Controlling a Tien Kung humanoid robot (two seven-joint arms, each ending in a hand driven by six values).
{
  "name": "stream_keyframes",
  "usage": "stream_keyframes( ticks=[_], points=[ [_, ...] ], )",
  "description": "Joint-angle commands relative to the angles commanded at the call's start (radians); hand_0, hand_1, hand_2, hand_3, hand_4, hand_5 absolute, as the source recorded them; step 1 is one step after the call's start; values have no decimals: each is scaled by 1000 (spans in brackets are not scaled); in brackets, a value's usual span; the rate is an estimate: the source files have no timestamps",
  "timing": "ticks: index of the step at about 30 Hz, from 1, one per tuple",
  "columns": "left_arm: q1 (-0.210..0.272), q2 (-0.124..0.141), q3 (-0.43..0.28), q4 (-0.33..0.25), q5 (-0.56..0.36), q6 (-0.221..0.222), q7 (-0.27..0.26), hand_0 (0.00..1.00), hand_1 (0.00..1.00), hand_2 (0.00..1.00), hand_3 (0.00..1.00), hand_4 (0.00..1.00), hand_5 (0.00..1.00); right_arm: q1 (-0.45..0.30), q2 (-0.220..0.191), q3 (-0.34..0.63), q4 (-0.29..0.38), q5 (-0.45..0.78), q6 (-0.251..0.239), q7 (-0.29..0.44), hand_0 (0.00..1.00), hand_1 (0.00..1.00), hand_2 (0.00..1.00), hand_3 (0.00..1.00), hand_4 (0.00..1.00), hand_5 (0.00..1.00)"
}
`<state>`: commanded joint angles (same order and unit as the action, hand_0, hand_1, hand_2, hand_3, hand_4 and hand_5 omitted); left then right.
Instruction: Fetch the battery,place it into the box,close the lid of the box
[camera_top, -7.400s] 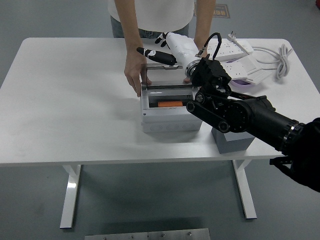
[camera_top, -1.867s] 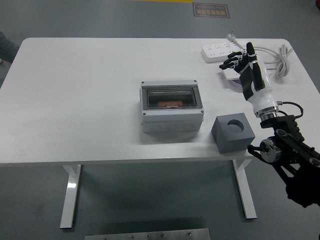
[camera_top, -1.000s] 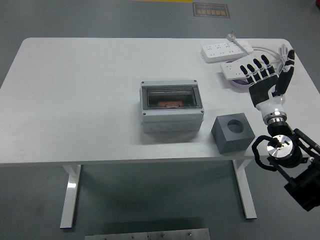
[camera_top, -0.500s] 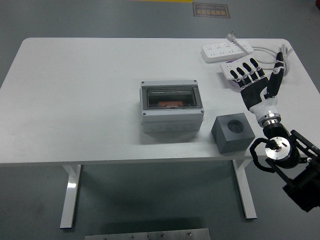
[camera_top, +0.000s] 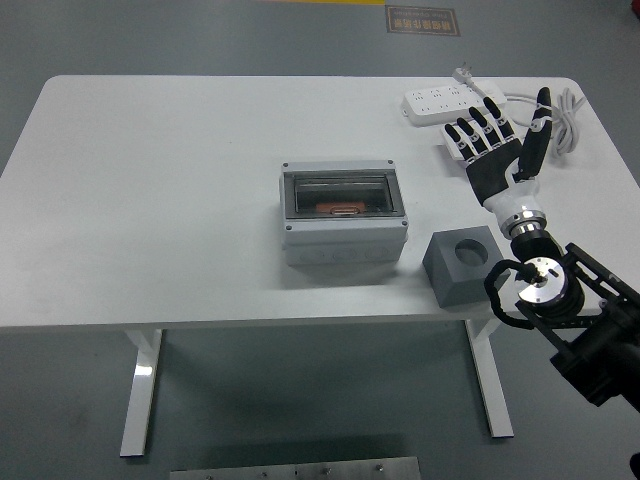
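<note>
Lid (camera_top: 343, 191) appears shut over battery (camera_top: 344, 209); right hand (camera_top: 497, 160) is splayed, empty. Power strip (camera_top: 455, 100) could be snagged if swept.

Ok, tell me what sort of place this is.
Probably a robotics lab or test workspace: a plain white table on a bare grey floor, power strips with cabling, and a grey enclosure box and holed grey block set out like test props.

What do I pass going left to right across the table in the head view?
Box with the battery inside → grey block → right hand, fingers spread, over the power strips.
</note>
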<state>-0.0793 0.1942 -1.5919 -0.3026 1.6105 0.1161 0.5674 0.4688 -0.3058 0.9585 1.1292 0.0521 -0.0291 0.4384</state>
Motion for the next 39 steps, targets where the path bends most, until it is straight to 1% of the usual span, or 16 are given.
stream_keyframes(
  ticks=[6, 11, 19, 24, 39],
  points=[
    [5, -4, 2, 1, -7, 1, 1, 465, 638, 647, 669, 821, 915, 15, 0, 12, -4, -3, -5, -2, 570, 473, 489, 523, 912, 918],
    [11, -14, 12, 2, -29, 8, -1, 466, 638, 647, 669, 820, 916, 19, -2, 28, 0, -19, -10, -5, 567, 474, 491, 531, 910, 918],
    [12, -26, 19, 4, -45, 13, -4, 466, 637, 647, 670, 820, 919, 20, -7, 59, 16, -65, -20, -12, 570, 472, 491, 530, 912, 918],
    [12, -34, 17, 5, -40, 11, -5, 467, 635, 644, 670, 820, 919, 17, -11, 80, 29, -89, -20, -17, 572, 477, 493, 536, 911, 915],
    [17, -33, 11, 5, -29, 4, -4, 466, 633, 643, 670, 815, 917, -9, -19, 156, 53, -196, -44, -33, 580, 485, 503, 542, 905, 901]
  ],
)
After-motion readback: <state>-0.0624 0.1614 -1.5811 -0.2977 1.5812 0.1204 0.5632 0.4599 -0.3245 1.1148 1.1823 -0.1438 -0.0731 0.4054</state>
